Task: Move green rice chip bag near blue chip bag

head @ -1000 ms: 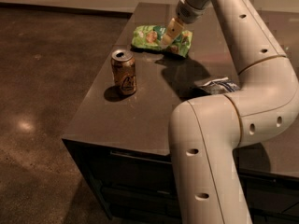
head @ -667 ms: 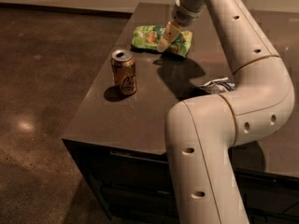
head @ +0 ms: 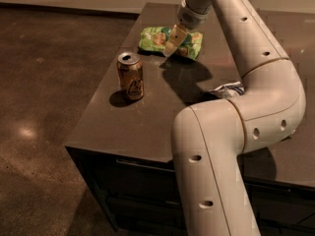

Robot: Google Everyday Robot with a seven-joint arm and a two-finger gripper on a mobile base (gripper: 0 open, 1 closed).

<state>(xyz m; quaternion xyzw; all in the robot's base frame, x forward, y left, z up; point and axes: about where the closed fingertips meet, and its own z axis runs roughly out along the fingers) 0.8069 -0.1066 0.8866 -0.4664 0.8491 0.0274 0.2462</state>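
Note:
The green rice chip bag (head: 156, 38) lies flat on the dark table (head: 147, 117) near its far left edge. My gripper (head: 173, 42) hangs from the arm directly over the bag's middle, a little above its surface. The bag's right part (head: 193, 44) shows past the gripper. The blue chip bag (head: 227, 89) lies further right and nearer, and my arm's elbow hides most of it, so only a navy and white end shows.
A tan soda can (head: 130, 76) stands upright on the table, left of and nearer than the green bag. My large white arm (head: 216, 146) fills the right foreground. The table's left edge drops to a brown floor (head: 44, 97).
My gripper has moved a little left and down toward the green bag. The bag, can and blue bag have not moved.

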